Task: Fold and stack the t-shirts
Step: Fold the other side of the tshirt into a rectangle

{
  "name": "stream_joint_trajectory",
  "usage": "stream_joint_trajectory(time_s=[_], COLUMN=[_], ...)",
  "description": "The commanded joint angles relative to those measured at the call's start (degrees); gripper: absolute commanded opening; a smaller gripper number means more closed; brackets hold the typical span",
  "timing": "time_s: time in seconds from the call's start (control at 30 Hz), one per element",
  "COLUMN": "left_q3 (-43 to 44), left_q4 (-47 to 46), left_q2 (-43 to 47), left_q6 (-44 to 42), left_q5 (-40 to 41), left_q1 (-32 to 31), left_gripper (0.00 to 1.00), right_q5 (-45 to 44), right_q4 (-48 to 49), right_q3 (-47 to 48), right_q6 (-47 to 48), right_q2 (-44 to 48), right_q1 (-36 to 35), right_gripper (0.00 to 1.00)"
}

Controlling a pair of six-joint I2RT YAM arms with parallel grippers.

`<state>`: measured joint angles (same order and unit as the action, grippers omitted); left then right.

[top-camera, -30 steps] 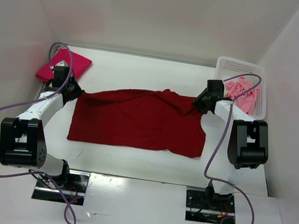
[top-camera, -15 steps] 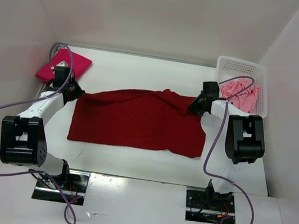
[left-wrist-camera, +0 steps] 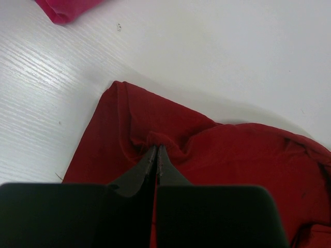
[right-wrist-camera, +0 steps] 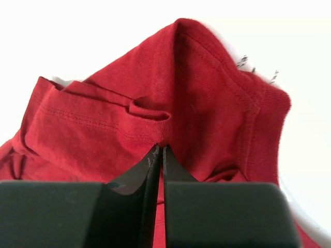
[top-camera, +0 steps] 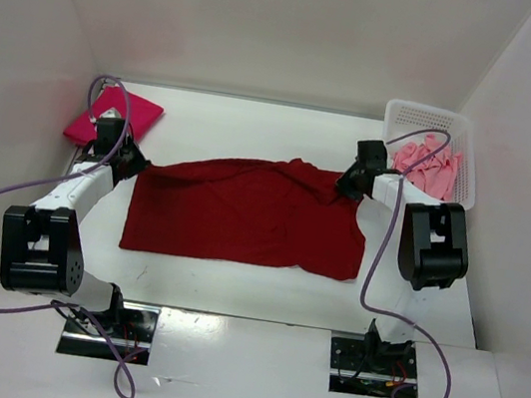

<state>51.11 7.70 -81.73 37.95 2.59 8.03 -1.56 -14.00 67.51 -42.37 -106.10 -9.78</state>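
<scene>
Locate the dark red t-shirt (top-camera: 242, 221), a soft short-sleeved cloth garment. It lies spread on the white wood-grain table (top-camera: 257, 127) between the two arms. Its body is mostly flat, with creases gathering toward both far corners.

Check the left gripper (left-wrist-camera: 156, 152). Its black tapered fingers are pressed together on a small puckered ridge of cloth near the shirt's far-left corner. The corner is lifted into a soft peak.

Check the right gripper (right-wrist-camera: 159, 151). Its fingers meet tip to tip on a fold at the shirt's far-right end. Here a stitched hem rolls over, and the cloth stands up in a rounded hump with visible seam lines.

Note the crimson-magenta t-shirt (top-camera: 115, 117), a flat, roughly rectangular folded cloth at the table's far-left corner, just beyond the left gripper.

Note the light pink t-shirt (top-camera: 430, 168), crumpled inside the white perforated plastic basket (top-camera: 431, 112) at the far right.
</scene>
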Motion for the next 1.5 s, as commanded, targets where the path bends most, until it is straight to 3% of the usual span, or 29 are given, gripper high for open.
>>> stream_joint_trajectory(time_s=[0.0,0.1,0.33,0.73,1.0,1.27,1.33,1.47], left_q3=[1.2,1.2,1.2,2.9,0.3,-2.2,-2.2,-2.2], left_q4=[-2.4,-2.4,-1.3,1.3,3.4,5.6,6.3,8.1], left_q2=[-0.4,-0.4,0.1,1.1,2.2,7.0,7.0,8.4], left_q6=[0.5,0.5,0.5,-1.8,-2.4,-1.8,-1.3,-0.6], left_q5=[-0.6,-0.6,0.0,5.4,9.2,9.1,9.1,10.2], left_q1=[0.3,0.3,0.3,0.3,0.3,0.3,0.3,0.3], left_gripper=[0.0,0.0,0.0,0.0,0.0,0.0,0.06,0.29], right_q5=[-3.4,-3.4,-4.7,-4.2,2.9,6.6,7.8,8.4], right_q4=[-0.7,-0.7,-5.1,-13.8,-16.5,-18.0,-18.0,-17.5], right_q3=[2.1,2.6,2.1,-10.5,-18.4,-20.9,-22.3,-23.7], right_q6=[1.3,1.3,1.9,-1.2,-0.7,-2.4,-3.8,-4.9], right_q2=[3.4,4.1,11.1,31.7,39.7,41.9,42.4,42.9], right_q1=[-0.5,-0.5,-1.8,-1.8,7.0,7.1,7.1,7.1], right_gripper=[0.05,0.0,0.0,0.0,0.0,0.0,0.0,0.02])
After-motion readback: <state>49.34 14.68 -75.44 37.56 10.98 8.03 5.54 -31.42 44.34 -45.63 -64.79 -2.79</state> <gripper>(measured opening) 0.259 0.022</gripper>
